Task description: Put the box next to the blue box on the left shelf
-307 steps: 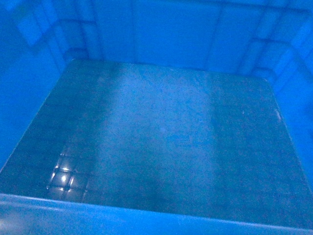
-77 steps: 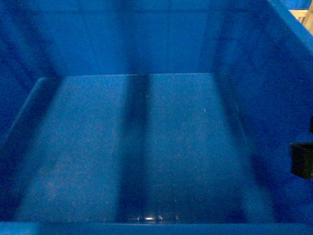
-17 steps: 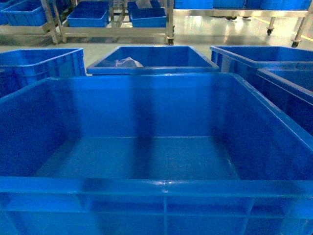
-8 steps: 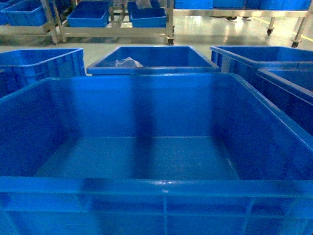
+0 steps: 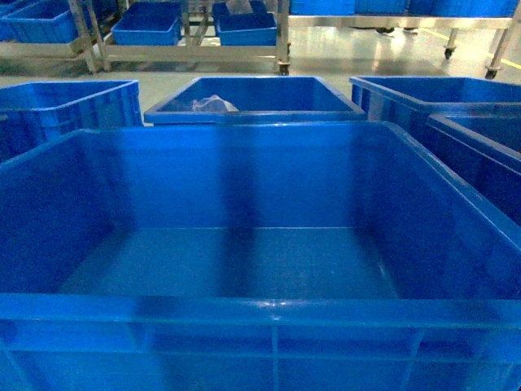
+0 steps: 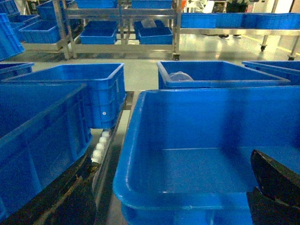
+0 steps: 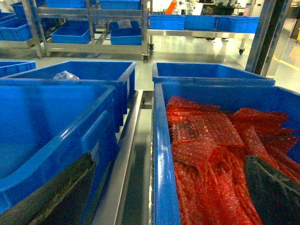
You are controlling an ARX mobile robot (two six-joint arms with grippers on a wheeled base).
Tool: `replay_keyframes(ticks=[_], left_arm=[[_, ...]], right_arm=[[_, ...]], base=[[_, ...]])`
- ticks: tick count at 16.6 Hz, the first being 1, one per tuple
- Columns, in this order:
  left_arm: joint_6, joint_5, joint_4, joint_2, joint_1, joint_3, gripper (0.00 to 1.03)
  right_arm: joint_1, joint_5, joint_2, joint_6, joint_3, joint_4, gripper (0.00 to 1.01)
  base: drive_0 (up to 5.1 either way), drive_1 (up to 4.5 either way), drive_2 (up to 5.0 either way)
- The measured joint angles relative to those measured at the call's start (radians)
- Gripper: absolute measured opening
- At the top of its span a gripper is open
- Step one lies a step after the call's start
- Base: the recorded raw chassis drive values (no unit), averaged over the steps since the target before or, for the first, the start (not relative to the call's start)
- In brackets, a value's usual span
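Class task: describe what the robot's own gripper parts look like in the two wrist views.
Only the fingers show. Left gripper fingers are black, broad and blunt; the other is scuffed brownish. Right gripper fingers are dark, flat slabs with a mottled, worn surface. No cables or markings show.

The box [image 5: 269, 314] is sitting nearest, flanked by crates — one on its left [image 6: 42, 136], one on its right holding crumpled wrap [image 7: 211, 154]. Behind it a crate [image 5: 252, 110] is standing — shelving racks [image 5: 187, 32] farther back.

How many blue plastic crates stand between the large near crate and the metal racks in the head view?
4: left crate, centre crate, far-right crate, near-right crate; more may sit off-frame.
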Motion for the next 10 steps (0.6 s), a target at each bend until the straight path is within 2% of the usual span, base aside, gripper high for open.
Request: replay_keyframes(ticks=[10], left_arm=[[0.000, 0.000, 0.000, 0.000, 0.000, 0.000, 0.98]], right_arm=[[0.000, 0.000, 0.000, 0.000, 0.000, 0.000, 0.98]], base=[[0.0, 0.00, 0.0]])
